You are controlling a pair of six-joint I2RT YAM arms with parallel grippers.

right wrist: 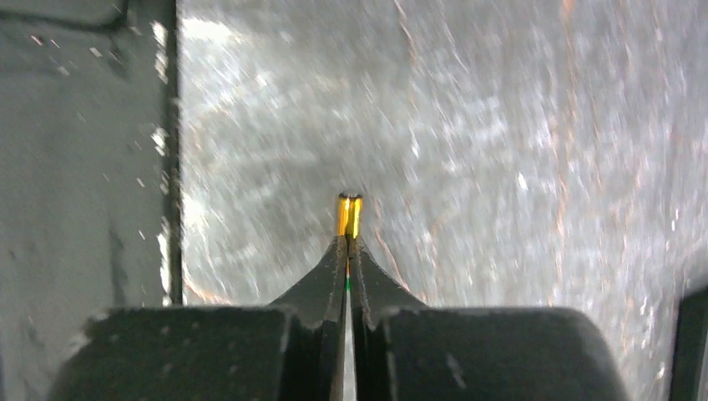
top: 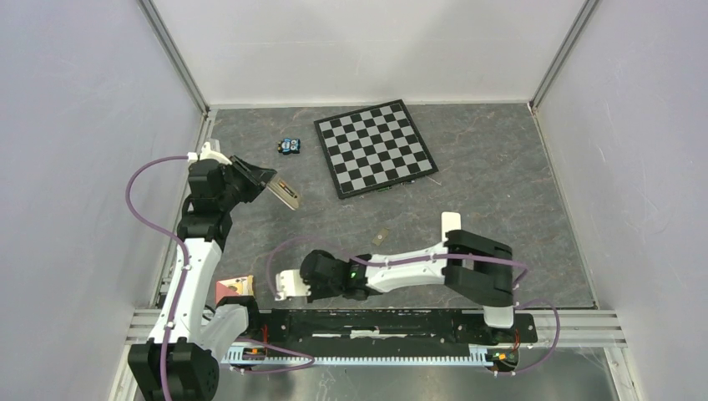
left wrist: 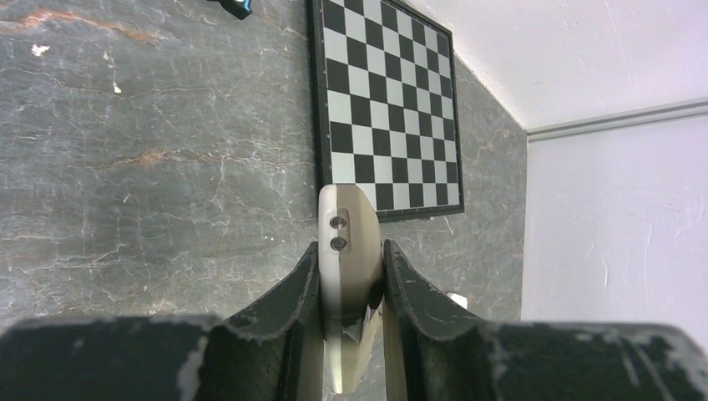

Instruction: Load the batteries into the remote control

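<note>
My left gripper [top: 260,182] is shut on the remote control [top: 285,194] and holds it above the table at the left, tan back showing. In the left wrist view the remote [left wrist: 355,213] stands edge-on between the fingers [left wrist: 288,292]. My right gripper [top: 282,289] is low near the front edge, shut on a battery. In the blurred right wrist view the battery's gold end [right wrist: 349,214] sticks out past the closed fingertips [right wrist: 330,267]. The other battery is not in view.
A chessboard [top: 375,147] lies at the back centre. A small blue object [top: 290,146] lies left of it. A white slab [top: 451,222] and a small tan piece [top: 382,238] lie near the right arm. A red-tan item [top: 236,288] sits by the left arm's base.
</note>
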